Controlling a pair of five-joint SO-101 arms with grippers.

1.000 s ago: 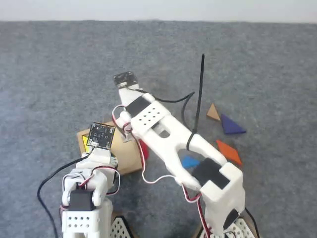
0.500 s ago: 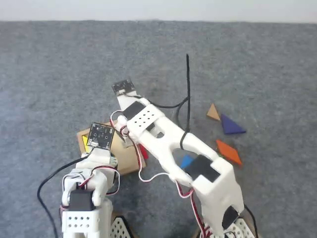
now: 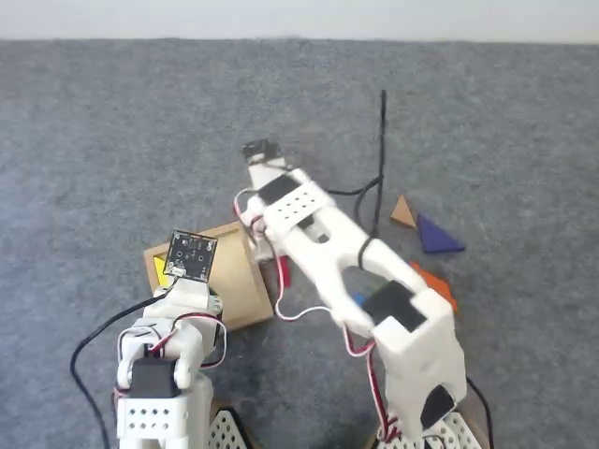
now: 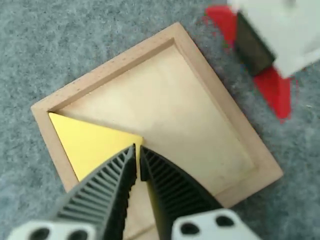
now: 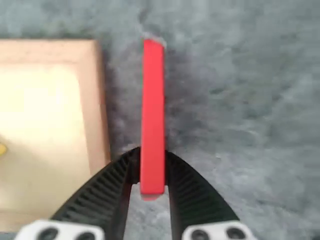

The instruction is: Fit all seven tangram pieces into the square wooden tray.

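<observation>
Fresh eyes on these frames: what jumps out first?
The red piece, clamped on edge in the right hand, beside the wooden tray, outside its wall. Then the yellow triangle lying in a tray corner, the shut left hand over it. An orange piece and a dark blue triangle lie loose on the carpet, apart from the tray.

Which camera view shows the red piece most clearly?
The right wrist view: the red piece stands edge-on, gripped in the right hand. The left wrist view shows its flat face, partly covered; the high view, a sliver.
</observation>
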